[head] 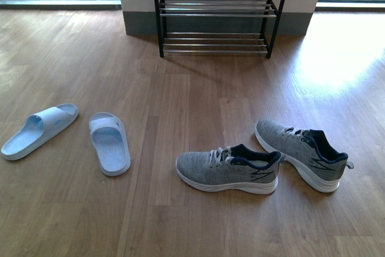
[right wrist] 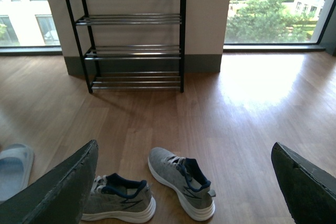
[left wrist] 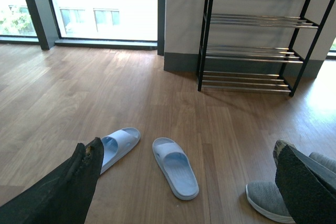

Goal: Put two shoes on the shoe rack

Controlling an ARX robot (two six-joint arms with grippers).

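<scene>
Wooden floor (head: 198, 100) carries all four shoes, and none has yet been lifted. The shoe rack (head: 213, 10) stands at the far edge of the floor against the wall, and every tier in view is bare. The step in hand is therefore judged to be the very first: choosing and approaching a shoe.

Toward the floor's left side the pale-blue slides are laid soles down, the outer sandal (head: 41, 129) angled away from the inner sandal (head: 109, 142) and apart from it. Toward the right side the nearer sneaker (head: 228, 170) is set upright with its toe to the left, and the farther sneaker (head: 301, 154) lies just beside its heel; whether the two touch cannot be told.

The left pincer (left wrist: 186, 148) is held wide open and empty above the sandals, as its wrist view shows. The right pincer (right wrist: 184, 148) is likewise spread wide with nothing in it, above the sneakers.

For the next move, each arm would probably be lowered onto the shoe beneath it. The strap of the inner sandal and the padded collar of one sneaker are judged the likeliest grips. A long carry to the far edge would then be needed, with each sole laid across several of the thin bars so that it cannot slip between them.
</scene>
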